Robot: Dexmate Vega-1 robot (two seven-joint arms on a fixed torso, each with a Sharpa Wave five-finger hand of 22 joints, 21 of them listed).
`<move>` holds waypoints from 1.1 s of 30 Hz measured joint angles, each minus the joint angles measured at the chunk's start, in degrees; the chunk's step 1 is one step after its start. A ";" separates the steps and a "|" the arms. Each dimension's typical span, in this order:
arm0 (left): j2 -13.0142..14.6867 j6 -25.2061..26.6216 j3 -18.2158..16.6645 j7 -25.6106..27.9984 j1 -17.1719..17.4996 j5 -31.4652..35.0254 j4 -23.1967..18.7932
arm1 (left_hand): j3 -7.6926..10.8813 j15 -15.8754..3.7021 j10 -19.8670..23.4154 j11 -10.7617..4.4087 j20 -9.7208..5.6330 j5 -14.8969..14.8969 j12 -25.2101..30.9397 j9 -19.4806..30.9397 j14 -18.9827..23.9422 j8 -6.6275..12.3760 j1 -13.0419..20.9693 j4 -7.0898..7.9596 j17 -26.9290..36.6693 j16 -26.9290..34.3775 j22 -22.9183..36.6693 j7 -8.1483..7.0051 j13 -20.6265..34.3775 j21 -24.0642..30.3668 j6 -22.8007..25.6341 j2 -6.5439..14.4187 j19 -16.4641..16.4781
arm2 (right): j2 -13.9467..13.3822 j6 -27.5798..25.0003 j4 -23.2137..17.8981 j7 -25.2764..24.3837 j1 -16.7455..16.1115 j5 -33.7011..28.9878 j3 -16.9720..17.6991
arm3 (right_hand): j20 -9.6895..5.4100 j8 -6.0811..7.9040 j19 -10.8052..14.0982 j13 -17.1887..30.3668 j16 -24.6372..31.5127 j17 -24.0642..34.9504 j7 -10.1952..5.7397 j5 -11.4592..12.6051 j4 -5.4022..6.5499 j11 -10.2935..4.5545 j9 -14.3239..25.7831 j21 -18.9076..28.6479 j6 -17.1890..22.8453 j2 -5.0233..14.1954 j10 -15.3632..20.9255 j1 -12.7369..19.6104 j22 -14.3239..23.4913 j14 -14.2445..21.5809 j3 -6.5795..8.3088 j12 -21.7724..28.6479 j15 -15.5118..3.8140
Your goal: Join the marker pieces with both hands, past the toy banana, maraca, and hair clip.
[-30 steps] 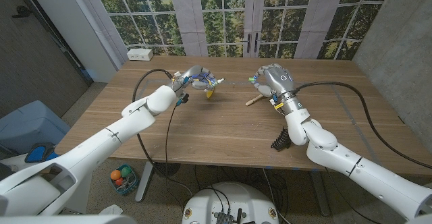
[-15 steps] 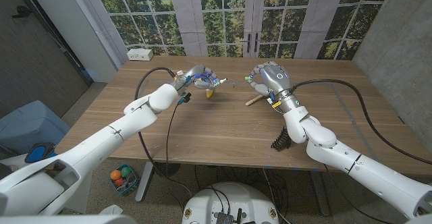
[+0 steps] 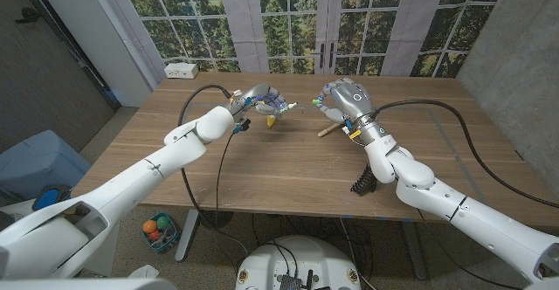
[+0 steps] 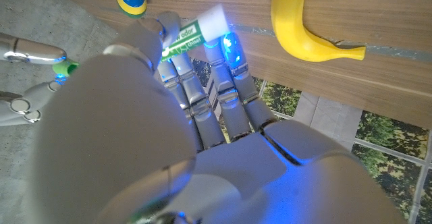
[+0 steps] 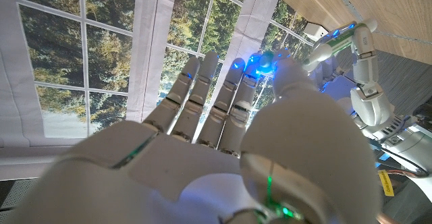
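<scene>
Both hands have closed in; left hand (image 3: 259,100) grips the marker body (image 4: 197,30), whose label the left wrist view reveals; right hand (image 3: 342,98) pinches a green cap (image 5: 267,59) beyond the toy banana (image 4: 302,28)

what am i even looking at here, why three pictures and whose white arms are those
A two-armed robot stands at a wooden table, seen through three cameras at one moment. The wide picture is from its head, looking down over both arms. The other two come from cameras on each wrist, looking along the palm of that hand, so the room appears turned over. The left hand holds the marker body, white with a green label. The right hand pinches a small green cap at its fingertips. On the table lie a toy banana, a maraca and a black hair clip.
</scene>
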 measured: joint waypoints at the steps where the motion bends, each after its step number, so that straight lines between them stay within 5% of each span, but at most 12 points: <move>1: -0.06 -0.05 0.09 -0.18 -0.13 0.04 0.09 | 0.00 0.00 0.00 0.00 0.02 0.00 0.00 0.00 0.00 0.00 0.00 0.00 0.00 0.00 0.00 0.00 0.01 0.00 0.00 0.00 -0.02 | 0.00 0.10 0.10 0.08 0.12 -0.09 -0.05 | 0.00 0.00 0.00 0.00 0.00 0.00 0.00 0.00 0.00 0.00 0.00 0.00 0.00 0.00 0.00 0.00 0.00 0.00 0.00 0.00 0.00; 33: -2.21 -1.84 2.11 -2.82 -3.09 0.15 3.51 | 0.25 0.05 0.30 0.10 0.02 -0.12 -0.74 2.77 0.19 0.01 -0.31 -0.25 0.53 -0.95 0.01 0.01 2.55 0.36 -0.04 -0.31 -0.01 | 1.33 3.54 2.83 1.22 3.06 -1.75 -1.77 | 0.20 0.01 -0.62 1.96 0.40 2.29 -0.61 0.00 0.10 -0.30 0.00 0.86 0.60 -0.75 2.15 0.75 0.01 1.85 -0.72 1.14 0.00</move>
